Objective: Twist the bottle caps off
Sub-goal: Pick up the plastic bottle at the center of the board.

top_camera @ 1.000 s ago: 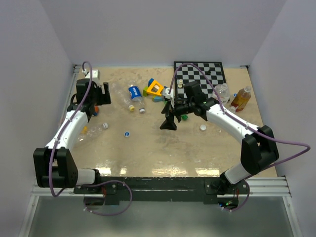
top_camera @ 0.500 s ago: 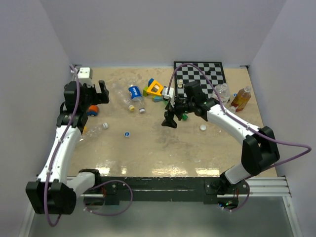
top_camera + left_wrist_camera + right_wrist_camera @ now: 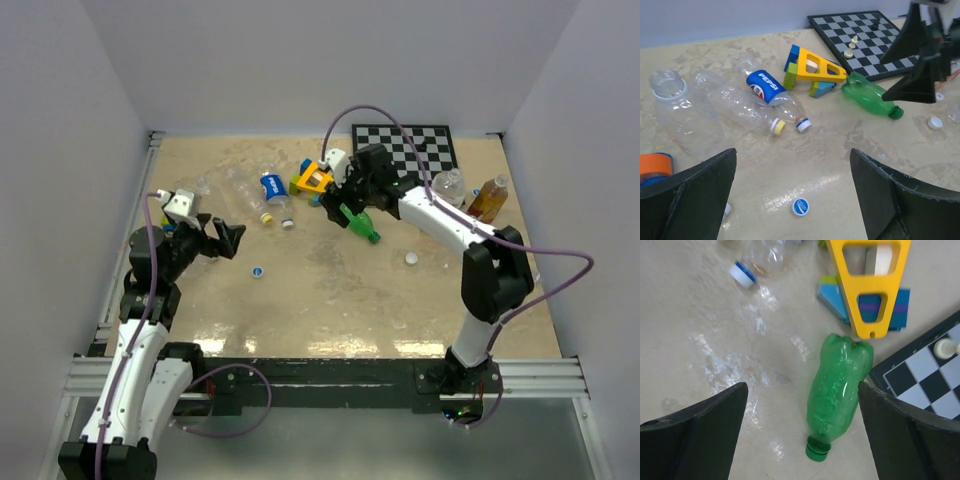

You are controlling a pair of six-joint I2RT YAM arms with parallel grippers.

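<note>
1. Both arms had moved since the earlier frame: my left gripper (image 3: 228, 240) had pulled back and slightly to the right, fingers spread wide and empty.
2. One loose blue cap (image 3: 800, 206) lay on the table (image 3: 840, 165) just beyond it.
3. Farther out, my right gripper (image 3: 802, 385) had swung toward the toy blocks (image 3: 867, 285), jaws apart over the lying green bottle (image 3: 837, 385), its green cap (image 3: 817, 450) on.
</note>
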